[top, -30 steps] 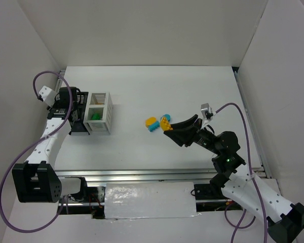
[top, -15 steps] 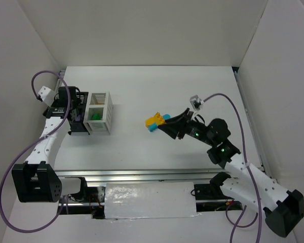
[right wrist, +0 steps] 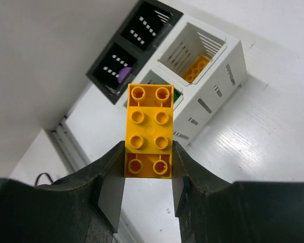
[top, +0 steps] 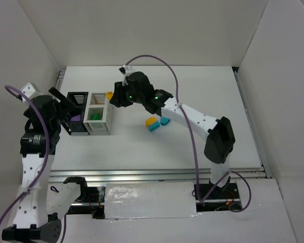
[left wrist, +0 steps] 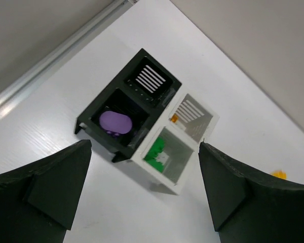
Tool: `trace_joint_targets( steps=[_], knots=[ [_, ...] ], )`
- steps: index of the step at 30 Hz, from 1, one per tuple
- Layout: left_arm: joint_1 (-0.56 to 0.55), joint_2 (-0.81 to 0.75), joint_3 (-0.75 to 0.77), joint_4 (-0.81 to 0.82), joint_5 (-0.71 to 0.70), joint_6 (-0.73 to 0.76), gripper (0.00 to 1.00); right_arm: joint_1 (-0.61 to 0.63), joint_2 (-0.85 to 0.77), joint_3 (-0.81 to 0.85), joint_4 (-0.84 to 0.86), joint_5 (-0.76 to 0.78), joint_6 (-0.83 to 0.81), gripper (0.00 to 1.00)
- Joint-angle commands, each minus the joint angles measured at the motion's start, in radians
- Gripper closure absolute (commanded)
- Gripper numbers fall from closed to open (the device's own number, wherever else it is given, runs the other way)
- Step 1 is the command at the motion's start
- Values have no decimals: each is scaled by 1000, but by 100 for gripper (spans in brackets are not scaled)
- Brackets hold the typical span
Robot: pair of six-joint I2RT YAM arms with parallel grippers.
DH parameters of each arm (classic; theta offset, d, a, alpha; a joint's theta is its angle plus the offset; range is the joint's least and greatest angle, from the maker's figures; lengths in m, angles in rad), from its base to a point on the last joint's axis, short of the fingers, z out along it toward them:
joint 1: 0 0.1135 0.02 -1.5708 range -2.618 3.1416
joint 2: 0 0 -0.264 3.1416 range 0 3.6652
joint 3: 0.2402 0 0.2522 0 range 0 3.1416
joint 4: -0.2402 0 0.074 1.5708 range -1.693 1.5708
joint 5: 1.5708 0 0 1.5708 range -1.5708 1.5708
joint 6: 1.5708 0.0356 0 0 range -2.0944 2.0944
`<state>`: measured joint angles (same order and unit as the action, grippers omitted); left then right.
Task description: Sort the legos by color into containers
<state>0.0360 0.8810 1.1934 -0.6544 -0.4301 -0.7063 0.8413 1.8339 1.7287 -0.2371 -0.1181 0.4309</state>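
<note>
The right claw (right wrist: pixel 148 158) is closed on a yellow brick (right wrist: pixel 148 130), pinched by its long sides with the studs facing the wrist camera. Just beyond the brick's tip stands the white box (right wrist: pixel 213 104); its farther compartment holds a second yellow brick (right wrist: pixel 195 68), and green shows in the nearer one. The black box (right wrist: pixel 122 49) touches the white box's far side.

The left claw (left wrist: pixel 144 147) is spread wide and holds nothing. Beneath it, a purple brick (left wrist: pixel 115 122) lies in one compartment of the black box. To the right of the right claw, a yellow and teal pile (top: pixel 156 123) sits loose on the table (top: pixel 202 86).
</note>
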Motion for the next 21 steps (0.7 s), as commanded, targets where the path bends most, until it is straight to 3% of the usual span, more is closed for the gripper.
trace_joint_targets(
  steps=[1, 5, 8, 16, 21],
  knots=[
    [4, -95, -72, -33, 19, 152, 1, 18, 68, 139, -36, 83, -26, 100],
    [14, -200, -214, 36, -73, 123, 1, 22, 220, 271, 15, 60, -43, 100],
    [21, -231, -207, -7, -107, 90, 1, 24, 309, 347, 64, 51, -58, 100],
    [19, -232, -219, 13, -35, 119, 0, 33, 450, 440, 186, 67, -98, 97],
    [21, -229, -216, 12, -15, 125, 0, 42, 504, 509, 191, 74, -132, 87]
  ],
)
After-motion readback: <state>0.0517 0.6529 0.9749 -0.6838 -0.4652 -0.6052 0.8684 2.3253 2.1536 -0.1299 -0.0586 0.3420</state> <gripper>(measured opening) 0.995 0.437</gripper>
